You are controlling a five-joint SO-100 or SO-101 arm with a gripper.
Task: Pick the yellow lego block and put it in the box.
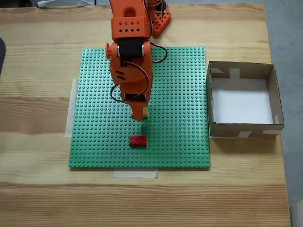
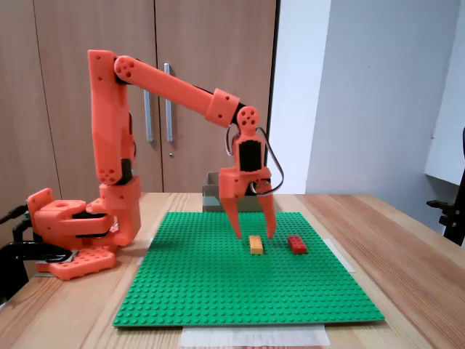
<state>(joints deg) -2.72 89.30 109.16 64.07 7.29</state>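
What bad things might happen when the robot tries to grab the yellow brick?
1. The gripper hangs open just above the yellow lego block. If it comes down a bit off-centre, a finger might land on the brick and push it instead of gripping it.
2. The red brick lies close beside it on the green baseplate, so a finger may bump it.
3. The box has raised walls; a low carry could knock against them.

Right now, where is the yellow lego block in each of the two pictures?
A fixed view from above: the yellow lego block is mid-baseplate, mostly hidden under the gripper.
A fixed view from the side: yellow lego block lies between the open fingertips.
Shared landmark: the red brick is near it in both.
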